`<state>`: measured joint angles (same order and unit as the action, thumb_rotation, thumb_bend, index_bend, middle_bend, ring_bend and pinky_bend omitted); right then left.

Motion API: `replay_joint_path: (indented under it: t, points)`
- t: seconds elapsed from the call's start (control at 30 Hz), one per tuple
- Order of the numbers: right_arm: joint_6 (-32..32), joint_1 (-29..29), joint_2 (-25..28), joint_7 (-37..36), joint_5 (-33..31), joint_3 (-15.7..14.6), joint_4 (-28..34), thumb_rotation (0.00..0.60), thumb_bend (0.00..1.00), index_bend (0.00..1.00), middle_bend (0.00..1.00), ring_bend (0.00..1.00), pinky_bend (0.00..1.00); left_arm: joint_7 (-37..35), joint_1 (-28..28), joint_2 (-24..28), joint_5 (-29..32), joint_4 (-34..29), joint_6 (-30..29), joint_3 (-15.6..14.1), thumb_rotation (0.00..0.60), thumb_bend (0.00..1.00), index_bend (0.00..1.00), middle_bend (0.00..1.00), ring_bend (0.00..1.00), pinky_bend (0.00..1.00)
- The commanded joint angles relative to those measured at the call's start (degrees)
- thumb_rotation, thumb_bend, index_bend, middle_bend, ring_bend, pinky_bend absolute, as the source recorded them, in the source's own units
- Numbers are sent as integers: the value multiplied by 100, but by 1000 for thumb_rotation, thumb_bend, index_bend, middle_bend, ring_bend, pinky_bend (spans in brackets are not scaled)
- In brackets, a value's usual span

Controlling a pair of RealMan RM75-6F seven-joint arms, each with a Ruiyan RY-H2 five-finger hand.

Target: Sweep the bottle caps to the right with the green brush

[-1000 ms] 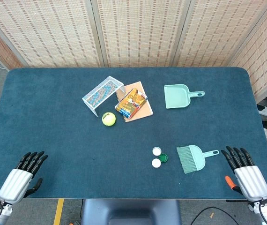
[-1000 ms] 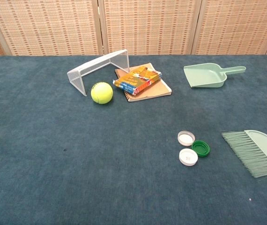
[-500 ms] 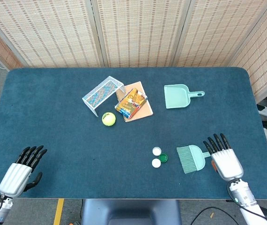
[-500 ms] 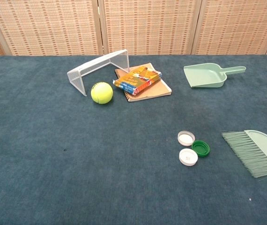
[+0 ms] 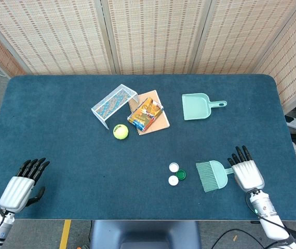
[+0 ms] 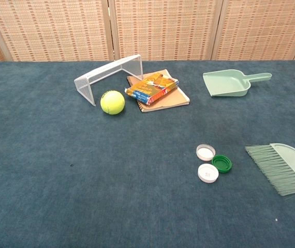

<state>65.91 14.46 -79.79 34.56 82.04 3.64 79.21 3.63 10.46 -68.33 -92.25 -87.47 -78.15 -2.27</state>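
Observation:
Three bottle caps lie close together right of the table's middle: two white caps [image 5: 174, 167] [image 5: 173, 180] and a green cap [image 5: 182, 174]; the chest view shows the same white caps [image 6: 205, 152] [image 6: 208, 173] and green cap [image 6: 221, 163]. The green brush [image 5: 213, 175] [image 6: 282, 166] lies flat just right of them, bristles toward the caps. My right hand [image 5: 246, 174] hovers palm down over the brush's handle end, fingers stretched out and holding nothing. My left hand [image 5: 21, 188] hovers open at the near left edge, far from the caps.
A green dustpan [image 5: 197, 106] [image 6: 227, 82] sits farther back on the right. A tennis ball [image 5: 120, 131], a wire rack [image 5: 115, 105] and a snack box [image 5: 146, 114] on a notebook cluster at the back centre. The blue table [image 5: 59, 145] ends close behind my right hand.
My right hand has moved left from the near right corner to sit over the brush handle. My left hand has moved slightly forward from the near edge. Caps and brush have not moved.

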Motion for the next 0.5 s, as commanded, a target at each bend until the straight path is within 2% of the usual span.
replay_joint_path:
  t: [0.03,0.37,0.5]
  points:
    - [-203,100,-165,67,-90,-75,-365,600,228,286,222,0,0,2,15,-36,35,61,39,4,600,458,0,0,0,72]
    - [-309,194,-444,-78,-199,-159,-830,600,230,327,248,4,0,6,35,-52,106,85,71,13,600,460,0,0,0,72]
    - [-291,210,-535,-181,-198,-186,-962,600,241,374,285,30,0,-7,33,-50,120,98,76,3,600,461,0,0,0,72]
